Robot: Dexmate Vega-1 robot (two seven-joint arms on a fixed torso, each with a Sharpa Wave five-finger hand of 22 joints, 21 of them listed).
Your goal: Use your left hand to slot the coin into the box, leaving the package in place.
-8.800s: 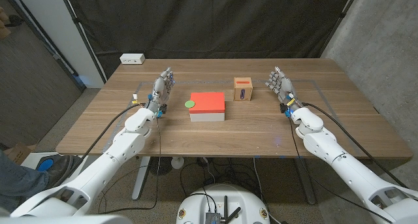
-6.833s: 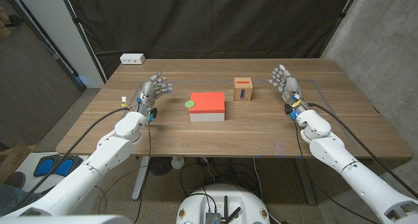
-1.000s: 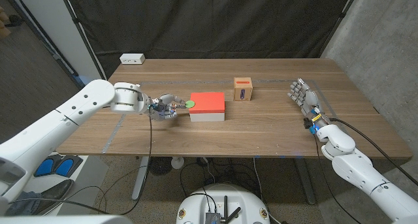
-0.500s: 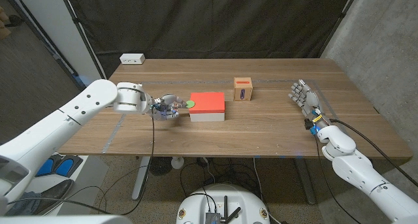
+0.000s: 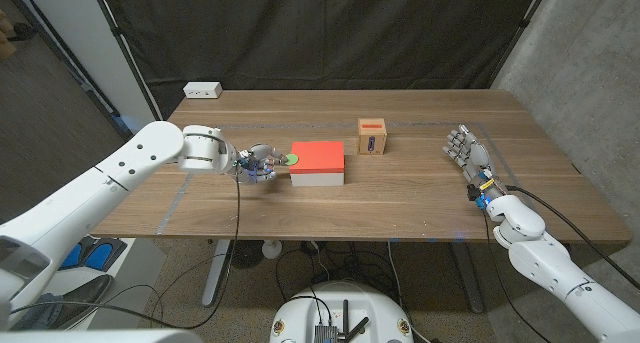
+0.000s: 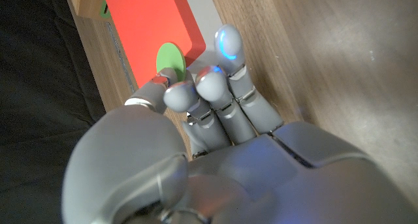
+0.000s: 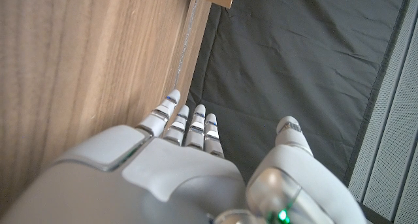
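Left hand (image 5: 256,165) of mine sits low at the package's (image 5: 318,164) nine-o'clock side, fingers (image 6: 219,87) bunched toward the green coin (image 6: 170,57) that lies on the near-left corner of the red lid. From the head camera the fingertips show beside the coin; the left wrist camera shows them gathered at the coin's edge, and whether they pinch it I cannot tell (one tip sits right on its rim). Over the wooden table (image 5: 400,198) the package is the biggest thing, red on top with pale sides. At its two o'clock, well apart, stands the small box (image 5: 372,137), slot facing me. Out at three o'clock my right hand (image 5: 470,158) stands on its edge, fingers straight and together, holding nothing.
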